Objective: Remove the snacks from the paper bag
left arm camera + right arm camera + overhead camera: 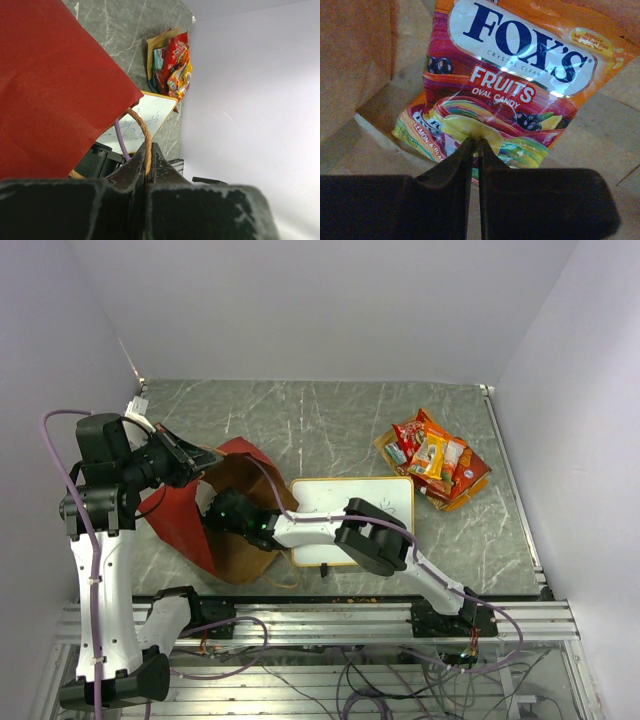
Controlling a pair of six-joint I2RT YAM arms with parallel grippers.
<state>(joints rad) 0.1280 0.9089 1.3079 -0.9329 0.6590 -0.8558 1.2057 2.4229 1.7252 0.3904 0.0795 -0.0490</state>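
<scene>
Arm bases (pixel 445 618) line the overhead view's bottom edge. Beyond them, a grey marbled table (pixel 300 420) between white walls (pixel 300 300) holds the paper bag (pixel 180 520) lower left and snacks (pixel 435 460) upper right.

Left wrist view: the left gripper (pixel 148 150) pinches the bag's handle (pixel 145 131).

Right wrist view: the right gripper (pixel 475 142) nips a candy packet (pixel 510 85) inside the bag.

A whiteboard (pixel 385 498) with faint blue scribbles lies flat on the grey marbled table (pixel 300 420), just right of the right gripper (pixel 475 142) and ahead of the left gripper (pixel 146 150), past its fingertips.
</scene>
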